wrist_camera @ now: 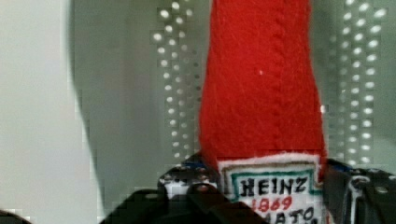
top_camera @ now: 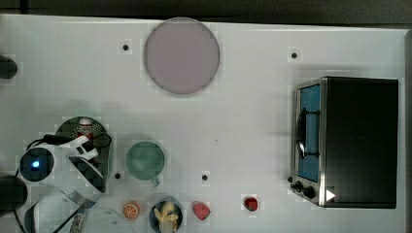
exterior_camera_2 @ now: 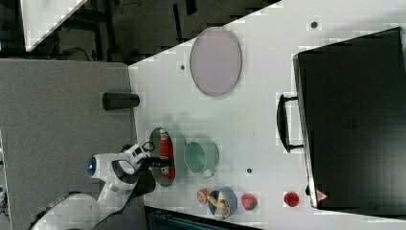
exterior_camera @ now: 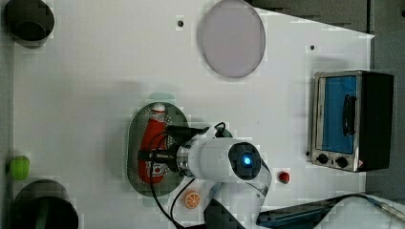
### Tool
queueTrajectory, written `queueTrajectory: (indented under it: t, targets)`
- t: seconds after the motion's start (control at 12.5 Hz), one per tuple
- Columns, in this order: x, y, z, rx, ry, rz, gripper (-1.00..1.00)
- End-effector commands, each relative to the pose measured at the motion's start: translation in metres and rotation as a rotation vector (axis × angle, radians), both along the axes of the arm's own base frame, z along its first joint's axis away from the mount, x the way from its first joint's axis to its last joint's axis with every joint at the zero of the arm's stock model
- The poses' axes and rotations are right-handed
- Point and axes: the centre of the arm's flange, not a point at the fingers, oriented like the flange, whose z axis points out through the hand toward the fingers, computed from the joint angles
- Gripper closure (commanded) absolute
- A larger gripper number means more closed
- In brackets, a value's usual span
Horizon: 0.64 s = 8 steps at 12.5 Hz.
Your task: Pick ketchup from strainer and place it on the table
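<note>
Lying in the strainer [exterior_camera: 135, 143], the ketchup [exterior_camera: 154, 143] sits between the gripper's [exterior_camera: 155, 156] closed-in fingers.

A grey-lilac plate [top_camera: 181, 55] is lying near the far edge. A toaster oven [top_camera: 346, 141] (blue door) is standing on the top view's right. A green cup [top_camera: 145, 160] is sitting above an orange slice [top_camera: 130, 210] and a banana bowl [top_camera: 166, 214].

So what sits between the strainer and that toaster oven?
In the top view, the green cup stands beside the strainer; past it, bare table reaches the toaster oven.
</note>
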Motion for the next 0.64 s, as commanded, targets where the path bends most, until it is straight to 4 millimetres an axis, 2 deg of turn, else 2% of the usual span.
queueTrajectory:
  t: [0.08, 0.24, 0.4, 0.48, 0.64]
  targets:
    - [0.011, 0.008, 0.079, -0.029, -0.071, -0.055, -0.25]
    - [0.015, 0.000, 0.124, -0.057, -0.042, -0.132, -0.25]
    - [0.026, -0.016, 0.162, -0.065, -0.036, -0.132, -0.25]
    - [0.035, -0.030, 0.177, -0.081, -0.043, -0.094, -0.25]
    - [0.061, -0.071, 0.199, -0.108, -0.056, -0.061, -0.25]
